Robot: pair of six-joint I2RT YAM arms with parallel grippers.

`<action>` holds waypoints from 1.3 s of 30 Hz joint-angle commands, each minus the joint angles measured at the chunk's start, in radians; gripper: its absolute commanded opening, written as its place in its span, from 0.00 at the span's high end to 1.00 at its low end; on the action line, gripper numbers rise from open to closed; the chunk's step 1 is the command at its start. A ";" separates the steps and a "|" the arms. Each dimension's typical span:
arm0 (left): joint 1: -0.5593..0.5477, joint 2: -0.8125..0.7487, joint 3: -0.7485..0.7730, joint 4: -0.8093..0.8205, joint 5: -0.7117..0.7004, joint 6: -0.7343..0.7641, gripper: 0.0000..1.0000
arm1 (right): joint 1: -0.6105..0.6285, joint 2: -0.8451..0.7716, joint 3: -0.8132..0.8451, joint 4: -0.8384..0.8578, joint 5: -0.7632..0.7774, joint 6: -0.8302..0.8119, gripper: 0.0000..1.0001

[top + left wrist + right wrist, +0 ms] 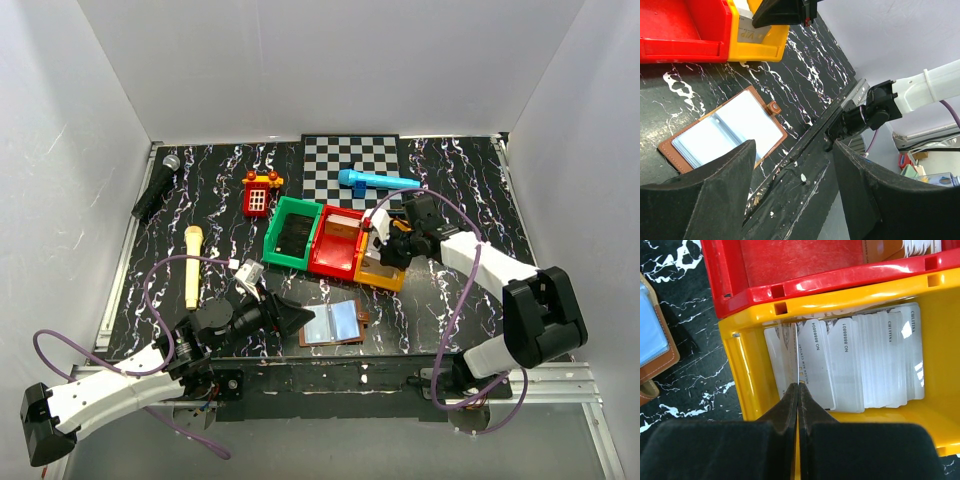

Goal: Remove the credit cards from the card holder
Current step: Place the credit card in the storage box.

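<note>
Card drop is the sketchy bit. Right jaws are pinched shut on what looks like one credit card (pixel 798 355), edge-on, over the yellow bin (pixel 740 370), where other cards (pixel 850 365) lie flat. Left jaws are spread wide, holding nothing, just beside the card holder (pixel 335 323), which lies open on the surface (pixel 220 190). My worry: the card clings to a pad on release, or lands upright against the wall and tips out.

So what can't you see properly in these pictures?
Card holder pockets, left wrist view: glare hides whether cards are inside.
Card holder, right wrist view: cut off by the left edge.
Credit cards in orange bin, top view: right gripper mostly covers them.
</note>
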 commanded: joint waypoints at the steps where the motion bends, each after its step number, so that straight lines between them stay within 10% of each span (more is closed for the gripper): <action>1: 0.002 -0.001 -0.009 -0.011 -0.006 0.018 0.38 | -0.004 0.025 0.042 -0.029 0.066 -0.011 0.99; 39: 0.002 0.009 -0.012 -0.028 0.013 0.019 0.37 | -0.001 0.057 0.068 -0.103 0.055 0.006 0.99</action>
